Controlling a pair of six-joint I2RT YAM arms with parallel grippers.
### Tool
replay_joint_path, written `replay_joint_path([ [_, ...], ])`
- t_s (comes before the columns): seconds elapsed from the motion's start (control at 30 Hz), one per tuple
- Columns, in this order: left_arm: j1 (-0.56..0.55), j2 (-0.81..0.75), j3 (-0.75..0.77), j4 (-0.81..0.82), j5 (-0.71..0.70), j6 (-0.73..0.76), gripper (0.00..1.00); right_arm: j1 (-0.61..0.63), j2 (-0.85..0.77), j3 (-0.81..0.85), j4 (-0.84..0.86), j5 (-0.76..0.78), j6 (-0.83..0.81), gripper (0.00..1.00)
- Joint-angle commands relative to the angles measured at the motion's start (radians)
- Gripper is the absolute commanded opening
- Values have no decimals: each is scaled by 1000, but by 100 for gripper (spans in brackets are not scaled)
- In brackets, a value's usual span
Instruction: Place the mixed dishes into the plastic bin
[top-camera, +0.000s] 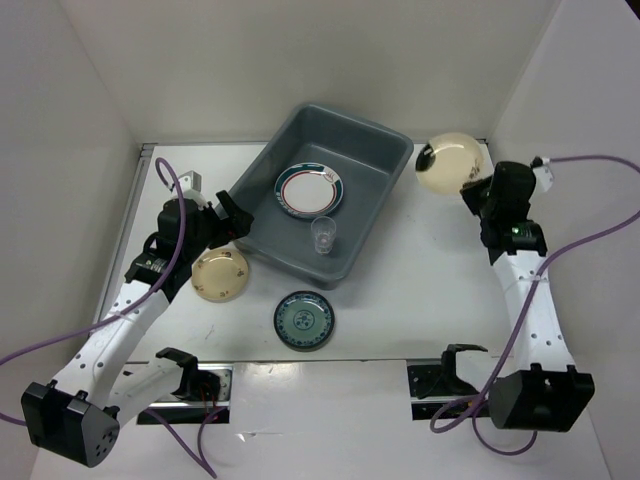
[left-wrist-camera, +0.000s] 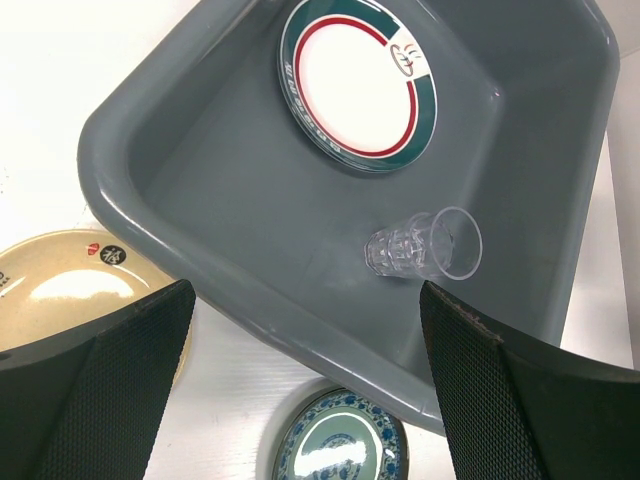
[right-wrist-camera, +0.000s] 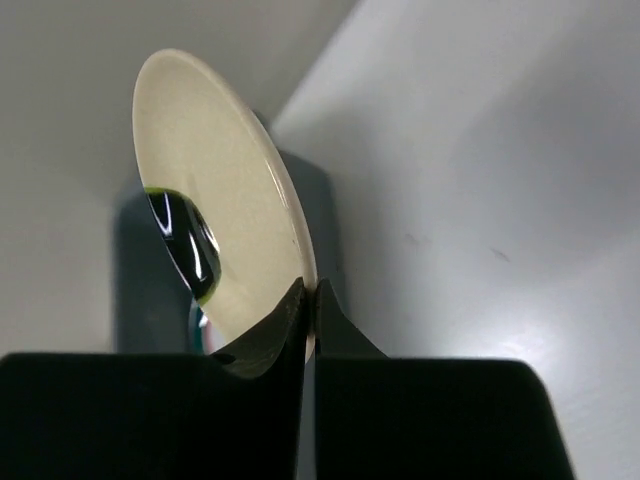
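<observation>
The large grey rectangular plastic bin (top-camera: 352, 116) sits mid-table. The right gripper (right-wrist-camera: 308, 295) is clamped on a beige round plate (right-wrist-camera: 220, 200) (held on edge, right of the bin). The left gripper (left-wrist-camera: 305, 300), jaws apart, hovers at the bin's near corner. A second beige plate (top-camera: 220, 274) and a dark teal patterned plate (top-camera: 303, 320) rest outside; inside are a white plate with green-red banded rim (top-camera: 309, 190) and a tiny clear cup (left-wrist-camera: 420, 245)

Small marks on the beige plate (left-wrist-camera: 70, 290) and banded plate (left-wrist-camera: 357, 82) rim are unreadable.
</observation>
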Motion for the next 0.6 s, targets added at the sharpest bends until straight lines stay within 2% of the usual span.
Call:
replay_joint_path([
  [0.0,7,0,23,64,10,15,100,73,102,201,79,-112,-81,1],
  [0.03,7,0,14,64,10,15,100,111,156,253,67,-123,-133,1],
  [0.1,7,-9,14,74,1,15,100,270,261,407,29,-103,-187,1],
  [0.13,7,-9,3,74,1,15,100,318,364,454,18,-89,-215,1],
  [0.2,7,-9,3,74,1,15,100,401,466,594,-11,-89,-261,1],
  [0.23,7,-9,-6,74,-11,15,100,418,559,637,-33,-126,-270,1],
  [0.37,27,-9,6,-3,-94,-42,100,466,747,822,-74,-166,-307,1],
  [0.43,42,-19,15,-84,-207,-135,100,498,813,869,-97,-187,-325,1],
  [0.57,80,-66,28,-176,-326,-212,100,538,937,924,-108,-206,-345,1],
])
